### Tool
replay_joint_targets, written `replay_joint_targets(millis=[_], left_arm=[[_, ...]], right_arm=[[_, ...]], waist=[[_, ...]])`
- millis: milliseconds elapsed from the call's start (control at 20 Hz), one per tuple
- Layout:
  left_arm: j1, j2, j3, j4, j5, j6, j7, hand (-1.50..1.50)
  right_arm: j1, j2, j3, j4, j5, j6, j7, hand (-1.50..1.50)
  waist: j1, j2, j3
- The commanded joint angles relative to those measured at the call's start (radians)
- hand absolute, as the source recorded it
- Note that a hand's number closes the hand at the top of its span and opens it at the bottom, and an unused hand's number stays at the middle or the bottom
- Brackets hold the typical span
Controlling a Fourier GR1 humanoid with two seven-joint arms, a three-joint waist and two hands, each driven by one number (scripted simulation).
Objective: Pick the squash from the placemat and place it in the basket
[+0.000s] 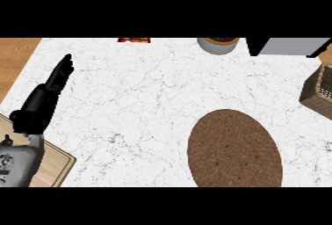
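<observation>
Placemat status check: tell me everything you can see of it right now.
The placemat is a dark brown oval with a woven, dotted texture, lying flat on the white marbled counter at the lower right of the head view, long axis running roughly up and down. Its lower end is cut off by the view's edge. Nothing rests on it: no squash shows on it or anywhere else. No hand touches it. The basket sits apart at the right edge.

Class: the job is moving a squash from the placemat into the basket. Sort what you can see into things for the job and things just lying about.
For the job: placemat, basket, left hand. No squash shows.

Lying about: grey pot, wooden board, grey appliance, red item at the counter's far edge.
</observation>
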Motion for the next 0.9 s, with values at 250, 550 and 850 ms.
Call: replay_joint_targets(millis=[250, 550, 850], left_arm=[[0.036, -0.007, 0.005, -0.029, -0.015, -0.012, 0.005, 0.0], [-0.018, -0.01, 0.005, -0.024, -0.021, -0.013, 0.045, 0.0], [0.032, -0.028, 0.0, -0.029, -0.016, -0.016, 0.005, 0.0]], right_arm=[[-0.087, -0.017, 0.001, 0.136, 0.037, 0.152, -0.111, -1.5], [-0.216, 0.068, -0.176, 0.253, -0.087, 0.028, 0.045, -1.5], [-0.249, -0.034, -0.347, 0.378, -0.196, -0.175, 0.16, -1.5]], waist=[[-0.006, -0.004, 0.0], [-0.001, -0.004, 0.0], [0.001, 0.0, 0.002]])
